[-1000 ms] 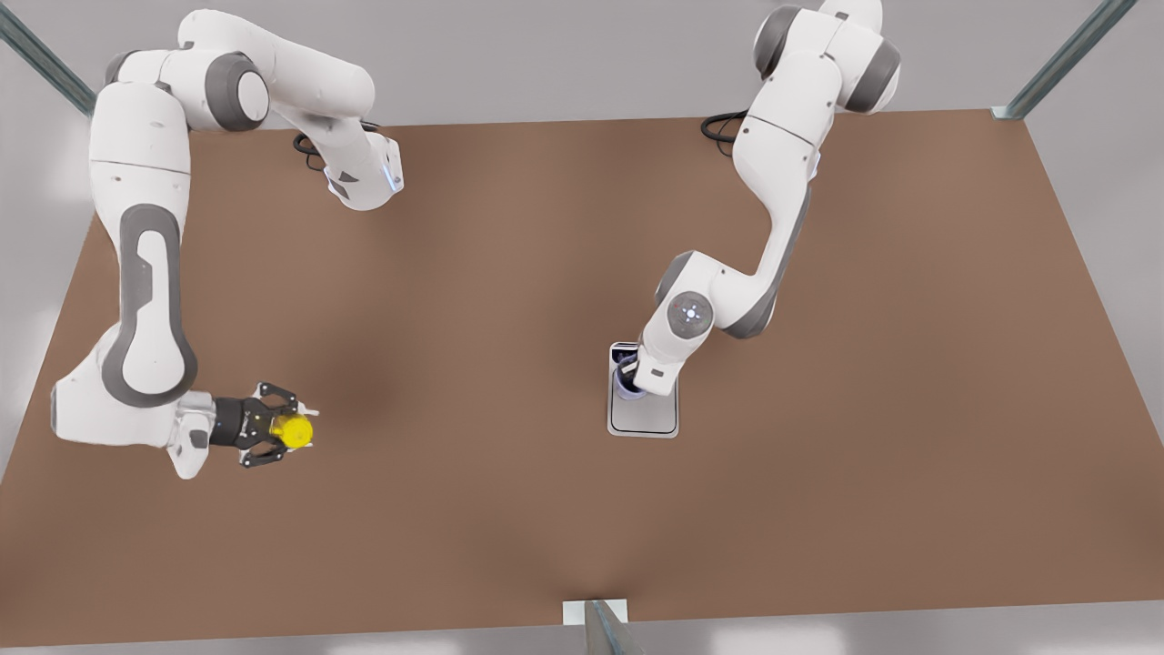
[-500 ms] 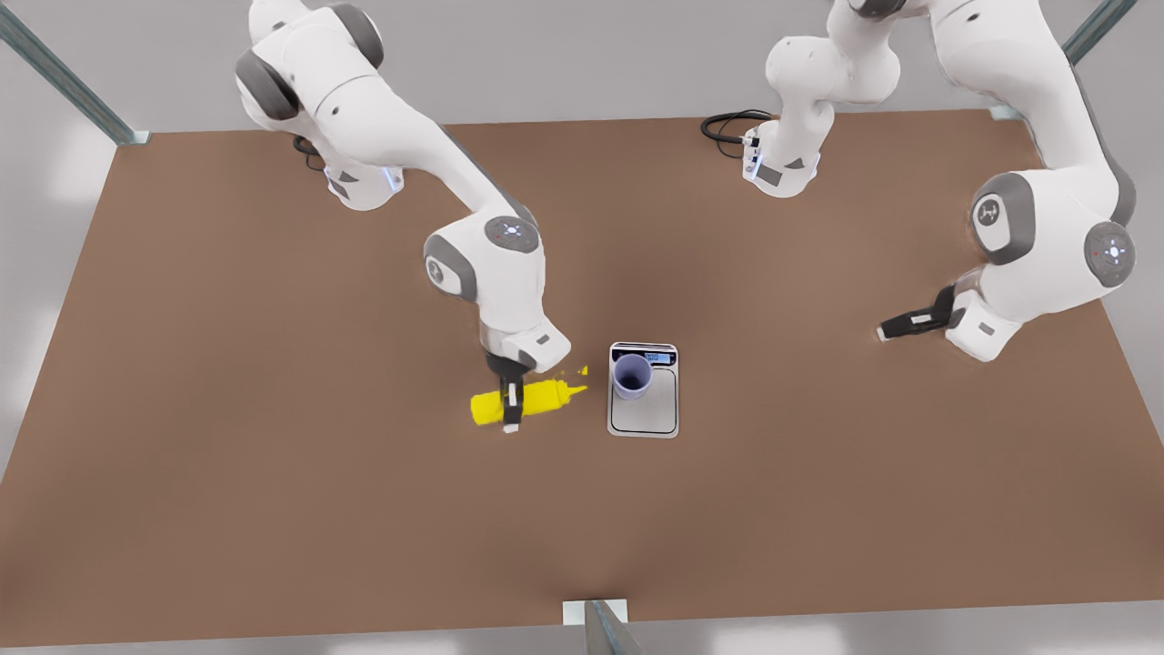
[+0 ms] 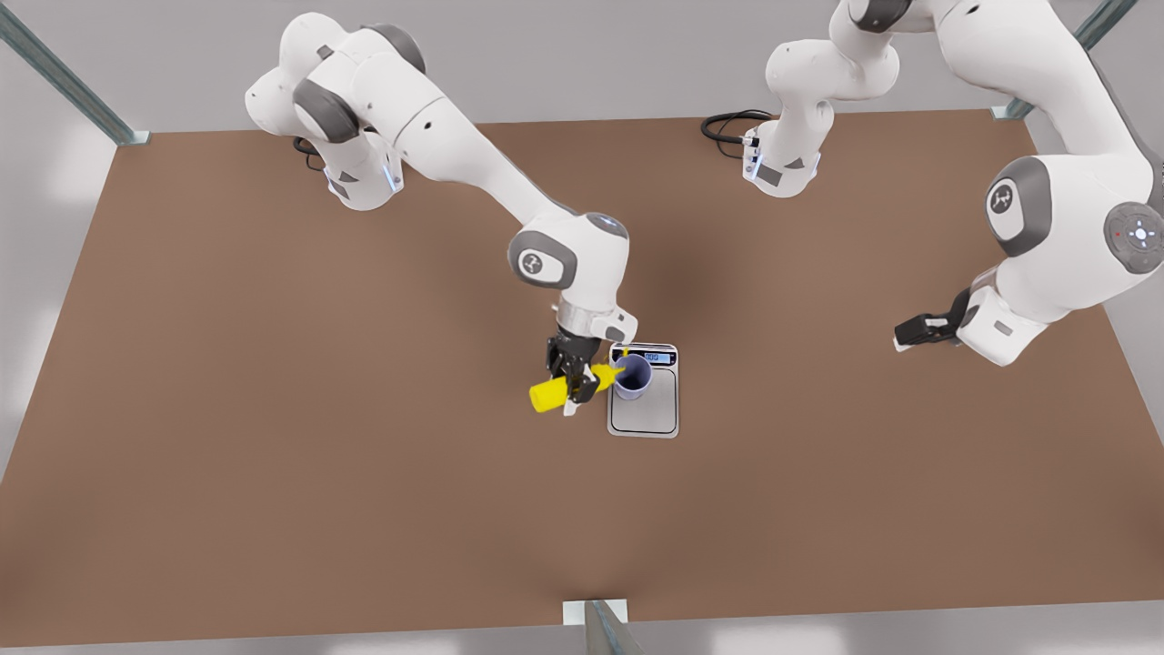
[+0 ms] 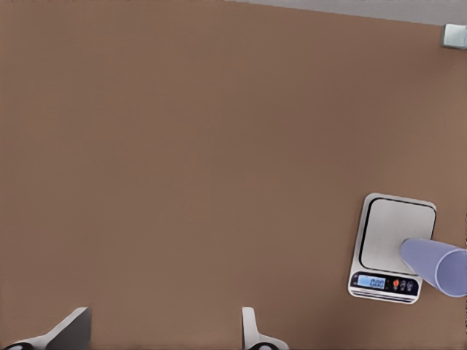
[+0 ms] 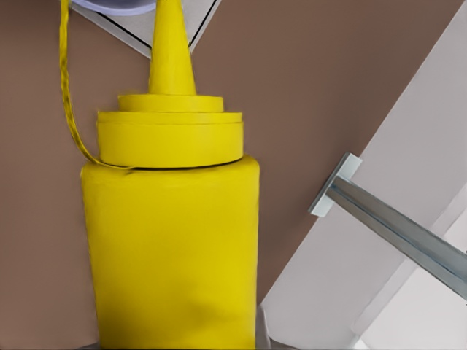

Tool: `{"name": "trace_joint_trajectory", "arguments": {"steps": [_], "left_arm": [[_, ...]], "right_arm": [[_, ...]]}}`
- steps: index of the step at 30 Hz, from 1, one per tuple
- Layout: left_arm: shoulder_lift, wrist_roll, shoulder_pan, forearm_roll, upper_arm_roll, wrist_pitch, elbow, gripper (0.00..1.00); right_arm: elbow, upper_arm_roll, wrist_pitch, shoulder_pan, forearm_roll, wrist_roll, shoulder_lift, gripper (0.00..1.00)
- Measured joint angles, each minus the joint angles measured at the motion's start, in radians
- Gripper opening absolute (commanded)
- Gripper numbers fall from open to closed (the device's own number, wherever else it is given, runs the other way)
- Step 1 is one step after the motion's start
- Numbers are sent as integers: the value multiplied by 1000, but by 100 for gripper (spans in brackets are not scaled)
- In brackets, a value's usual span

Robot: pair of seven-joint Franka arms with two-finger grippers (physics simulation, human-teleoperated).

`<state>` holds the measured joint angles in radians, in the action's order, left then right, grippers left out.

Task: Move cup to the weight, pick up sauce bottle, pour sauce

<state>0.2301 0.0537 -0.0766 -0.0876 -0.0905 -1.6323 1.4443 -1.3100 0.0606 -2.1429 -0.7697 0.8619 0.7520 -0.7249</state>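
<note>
The yellow sauce bottle [image 3: 548,395] hangs tilted on its side, with my right gripper [image 3: 571,380] shut on its body. Its nozzle [image 3: 611,370] reaches the rim of the lavender-blue cup [image 3: 633,376], which stands upright on the silver-grey scale [image 3: 644,416] near the display end. The right wrist view has the bottle [image 5: 171,240] close up, the nozzle pointing at the cup's rim [image 5: 117,6], and a thin yellow strand [image 5: 66,87] beside it. My left gripper [image 3: 905,337] waits open off to the front view's right; its wrist view takes in scale [image 4: 394,244] and cup [image 4: 434,264] from afar.
Black cables [image 3: 727,123] lie by the arm base at the back of the brown table [image 3: 273,455]. A metal frame post [image 3: 600,626] stands at the front edge, and a strut [image 5: 394,219] runs past the table's side.
My right gripper carried the bottle toward the scale and turned it, so the nozzle now meets the cup's rim. The left gripper shifted only slightly.
</note>
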Motion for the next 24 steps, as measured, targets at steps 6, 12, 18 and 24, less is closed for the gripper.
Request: {"name": "trace_joint_trajectory", "arguments": {"steps": [6,12,18,24], "left_arm": [[2,0,-3,-4,8,-1,-14,100],[-6,3,-9,-1,9,0,-67,100],[2,2,-15,10,9,-7,-67,100],[-2,2,-24,19,9,-6,-82,100]], "right_arm": [[8,-1,0,-5,66,-64,-54,57],[8,1,0,-17,90,-70,-70,57],[24,1,26,-14,83,-68,-62,57],[63,-1,60,108,-306,-22,14,57]]}}
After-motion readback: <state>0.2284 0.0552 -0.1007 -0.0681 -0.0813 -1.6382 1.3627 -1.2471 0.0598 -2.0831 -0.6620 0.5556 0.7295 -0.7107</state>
